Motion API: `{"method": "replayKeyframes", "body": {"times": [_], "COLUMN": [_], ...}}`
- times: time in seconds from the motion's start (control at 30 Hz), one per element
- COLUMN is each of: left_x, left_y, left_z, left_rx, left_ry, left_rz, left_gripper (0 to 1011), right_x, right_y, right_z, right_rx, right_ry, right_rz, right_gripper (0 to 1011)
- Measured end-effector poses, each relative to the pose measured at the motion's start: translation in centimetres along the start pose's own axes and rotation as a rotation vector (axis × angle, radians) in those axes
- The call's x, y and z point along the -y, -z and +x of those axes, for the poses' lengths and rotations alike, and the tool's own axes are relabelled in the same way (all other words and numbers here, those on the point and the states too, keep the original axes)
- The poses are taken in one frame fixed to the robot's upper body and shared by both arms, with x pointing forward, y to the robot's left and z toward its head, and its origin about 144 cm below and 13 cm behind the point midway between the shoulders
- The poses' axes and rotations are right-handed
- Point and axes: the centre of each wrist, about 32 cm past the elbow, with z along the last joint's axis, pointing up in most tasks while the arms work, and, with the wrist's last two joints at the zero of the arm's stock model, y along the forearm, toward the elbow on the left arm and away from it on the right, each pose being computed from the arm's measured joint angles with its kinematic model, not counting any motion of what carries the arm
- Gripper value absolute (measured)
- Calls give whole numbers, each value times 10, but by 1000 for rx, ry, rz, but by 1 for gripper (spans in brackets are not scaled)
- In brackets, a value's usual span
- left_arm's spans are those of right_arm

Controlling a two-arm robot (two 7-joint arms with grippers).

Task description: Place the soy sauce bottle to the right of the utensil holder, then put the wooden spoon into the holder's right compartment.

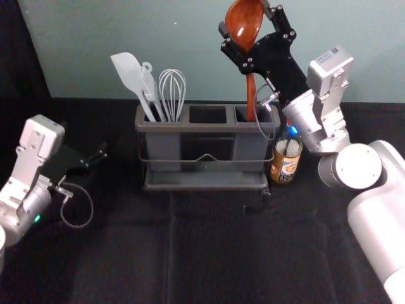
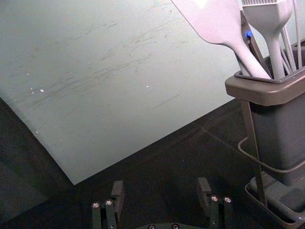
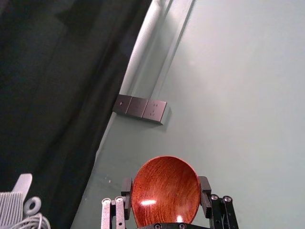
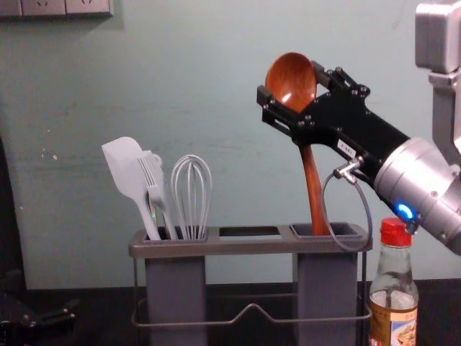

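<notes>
Right gripper [image 4: 288,80] around spoon [image 4: 312,184] in right compartment [image 4: 328,288]

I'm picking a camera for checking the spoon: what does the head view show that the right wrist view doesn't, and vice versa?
Head view: the utensil holder, the wooden spoon's handle reaching down into its right compartment, the soy sauce bottle standing right of the holder, and the left gripper idle off to its left.
Right wrist view: the socket block on the wall.
Both: the spoon's bowl between the right gripper's jaws, the whisk, and the wall.
</notes>
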Motion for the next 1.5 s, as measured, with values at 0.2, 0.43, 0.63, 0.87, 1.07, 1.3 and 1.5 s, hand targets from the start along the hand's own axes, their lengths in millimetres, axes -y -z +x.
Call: {"method": "replayKeyframes", "body": {"times": [0.2, 0.43, 0.63, 0.87, 1.07, 1.3, 1.5], "left_x": [0, 0, 0, 0, 0, 0, 0], "left_y": [0, 0, 0, 0, 0, 0, 0], "left_z": [0, 0, 0, 0, 0, 0, 0], "left_rx": [0, 0, 0, 0, 0, 0, 0], "left_ry": [0, 0, 0, 0, 0, 0, 0], "left_rz": [0, 0, 0, 0, 0, 0, 0], "left_gripper": [1005, 1005, 1005, 1005, 1005, 1005, 1005], "right_x": [12, 30, 41, 53, 57, 55, 51], "right_y": [9, 16, 17, 19, 20, 19, 14], "right_z": [-8, -18, -22, -24, -24, -23, -24], "right_rx": [-14, -26, -27, -23, -19, -12, -10], "right_ry": [0, -7, -6, -5, -15, -8, 15], "right_rz": [-23, -47, -53, -44, -23, -2, -2], "right_gripper": [838, 838, 838, 838, 838, 896, 1002]}}
